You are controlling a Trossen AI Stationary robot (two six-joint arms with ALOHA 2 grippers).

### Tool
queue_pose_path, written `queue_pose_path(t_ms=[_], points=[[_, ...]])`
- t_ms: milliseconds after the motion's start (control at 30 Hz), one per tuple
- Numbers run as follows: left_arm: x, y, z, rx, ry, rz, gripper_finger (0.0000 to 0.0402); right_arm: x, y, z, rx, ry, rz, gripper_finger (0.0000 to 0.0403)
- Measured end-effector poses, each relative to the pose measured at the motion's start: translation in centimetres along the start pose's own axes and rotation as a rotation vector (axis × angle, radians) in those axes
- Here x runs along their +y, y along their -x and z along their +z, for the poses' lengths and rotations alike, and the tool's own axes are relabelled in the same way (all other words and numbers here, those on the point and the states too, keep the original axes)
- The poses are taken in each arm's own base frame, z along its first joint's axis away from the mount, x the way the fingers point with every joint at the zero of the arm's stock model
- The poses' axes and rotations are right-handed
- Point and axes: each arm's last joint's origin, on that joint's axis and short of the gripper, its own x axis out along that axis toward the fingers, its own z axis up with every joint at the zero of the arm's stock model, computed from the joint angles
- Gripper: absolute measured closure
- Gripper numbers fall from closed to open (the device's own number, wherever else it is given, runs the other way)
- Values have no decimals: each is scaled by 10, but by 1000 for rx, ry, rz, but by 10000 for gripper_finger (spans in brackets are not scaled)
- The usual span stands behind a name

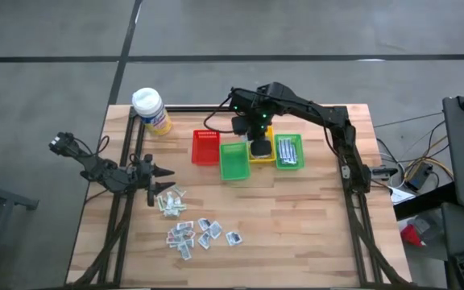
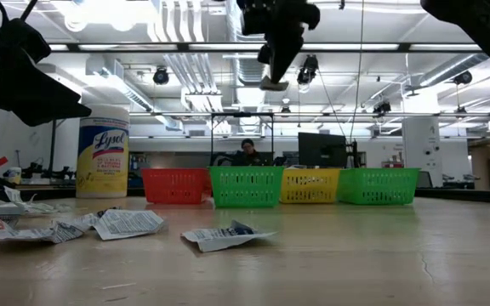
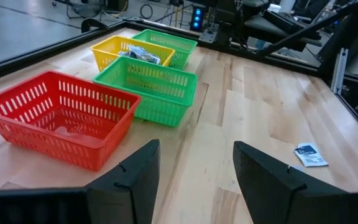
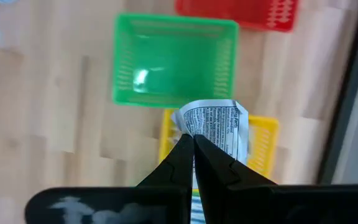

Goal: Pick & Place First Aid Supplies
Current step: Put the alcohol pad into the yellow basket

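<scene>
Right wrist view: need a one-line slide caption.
Right gripper shut on a printed packet, held above the yellow bin, with green bin and red bin beyond.

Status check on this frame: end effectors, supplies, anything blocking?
Right end effector shut on a packet, above the yellow bin. Left end effector open, by loose packets. Nothing blocking.

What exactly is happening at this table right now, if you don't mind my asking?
The robot is sorting first aid packets into small bins. The right gripper is shut on a crinkled printed packet, held above the yellow bin. The left gripper is open near the loose packets remaining on the table, empty. The red bin looks empty.
</scene>
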Motion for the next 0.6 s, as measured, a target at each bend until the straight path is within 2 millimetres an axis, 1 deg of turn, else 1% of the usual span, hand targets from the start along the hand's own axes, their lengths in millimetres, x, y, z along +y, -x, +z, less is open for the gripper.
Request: queue_pose_path(t_ms=[133,267,367,600], points=[[0,0,0,0,1,0,204,-5,-2,-2,31,4,-67,394],[0,0,0,0,0,0,204,-15,-10,-5,45,-17,-87,394],[0,0,0,0,1,0,204,-23,-21,-9,64,-38,-83,394],[0,0,0,-2,1,3,204,-43,-53,-22,120,-85,-65,394]])
